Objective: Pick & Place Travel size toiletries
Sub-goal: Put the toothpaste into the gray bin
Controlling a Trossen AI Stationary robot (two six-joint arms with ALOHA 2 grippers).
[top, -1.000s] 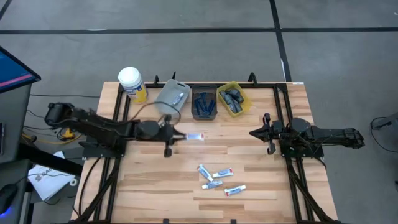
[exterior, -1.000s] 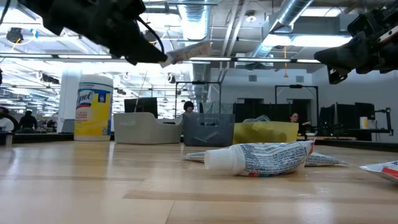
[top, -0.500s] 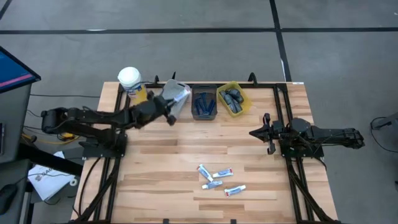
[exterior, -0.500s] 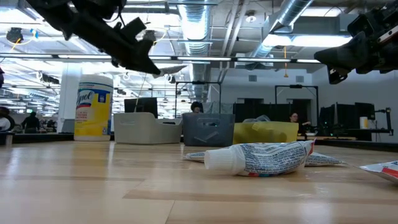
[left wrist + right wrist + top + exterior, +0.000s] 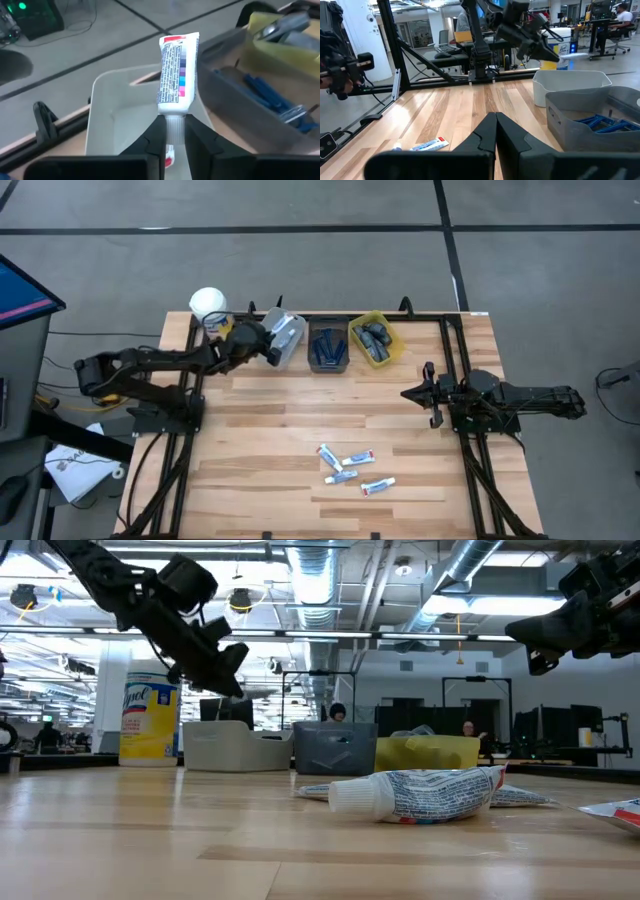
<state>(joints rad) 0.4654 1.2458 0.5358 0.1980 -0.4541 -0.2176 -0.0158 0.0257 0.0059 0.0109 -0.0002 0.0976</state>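
Note:
My left gripper [image 5: 272,348] hangs over the light grey bin [image 5: 294,346] at the table's far edge, shut on a small white tube [image 5: 177,70] with blue and red marks. Below the tube, the wrist view shows the bin's pale inside [image 5: 112,117]. Several more white tubes [image 5: 350,465] lie flat on the wood near the front; one of them [image 5: 420,795] fills the low view. Blue razors lie in the dark bin [image 5: 328,347], and dark grey mini bottles in the yellow bin [image 5: 375,340]. My right gripper [image 5: 408,393] waits shut at the table's right, holding nothing. My left gripper pinches the tube's cap end [image 5: 175,126] between its two fingers. The fingers come from the table's left, slanting down, and lie along the tube. The tube sticks out forward past the fingertips, lifted clear, above the light grey bin.
A big yellow jar with a white lid [image 5: 210,308] stands at the far left corner, close beside my left arm. Black frame rails [image 5: 455,370] run along the table's sides. Bare wood [image 5: 330,405] lies between the bins and the loose tubes.
My left gripper has swung from the table's middle toward the far edge and a little left, rolling as it went. It carried the tube, still held, to a place above the light grey bin.

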